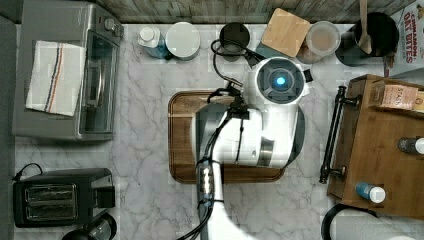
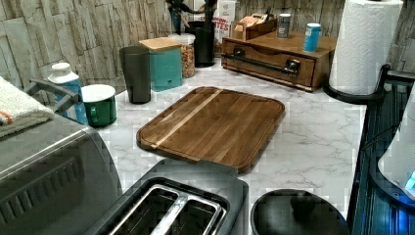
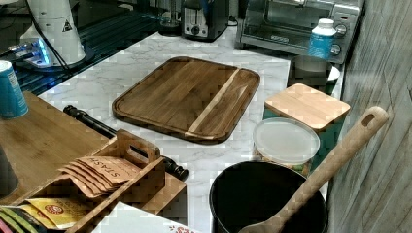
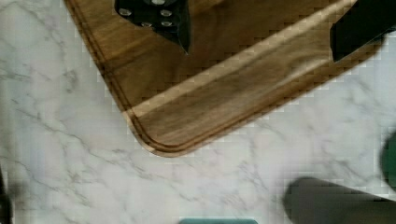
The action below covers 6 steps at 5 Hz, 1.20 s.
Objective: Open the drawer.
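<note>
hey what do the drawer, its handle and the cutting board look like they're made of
The drawer looks like medium-brown wood with a smooth finish; grain shows. Its handle appears to be black metal, a slim dark bar. The cutting board seems darker wood with one pale strip, satin sheen.

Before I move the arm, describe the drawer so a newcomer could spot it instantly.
Find the marble counter and the wooden cabinet at the top view's right edge, bottles standing on top. The drawer is its front panel, shut, facing the cutting board. Only it carries a long black bar handle.
</note>
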### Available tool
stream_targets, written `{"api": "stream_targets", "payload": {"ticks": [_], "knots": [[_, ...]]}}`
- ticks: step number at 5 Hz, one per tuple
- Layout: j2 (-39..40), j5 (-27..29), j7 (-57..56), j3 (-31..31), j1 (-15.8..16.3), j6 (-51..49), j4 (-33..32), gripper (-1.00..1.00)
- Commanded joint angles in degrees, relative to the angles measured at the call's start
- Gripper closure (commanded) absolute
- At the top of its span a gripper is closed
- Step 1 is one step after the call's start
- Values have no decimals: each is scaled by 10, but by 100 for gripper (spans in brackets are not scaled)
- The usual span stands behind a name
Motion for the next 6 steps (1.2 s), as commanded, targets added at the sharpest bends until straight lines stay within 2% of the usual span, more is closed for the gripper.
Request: {"api": "stream_targets", "payload": {"ticks": [1, 2, 3, 4, 5, 6], "knots": [[43, -17, -172, -57, -94, 63, 27, -100], [60, -22, -199, -71, -96, 56, 49, -100], [67, -19, -236, -79, -99, 88, 42, -100], [85, -49, -227, -79, -104, 95, 45, -100], [68, -72, -217, -89, -108, 201, -36, -100], [70, -113, -208, -108, -105, 194, -29, -100]]}}
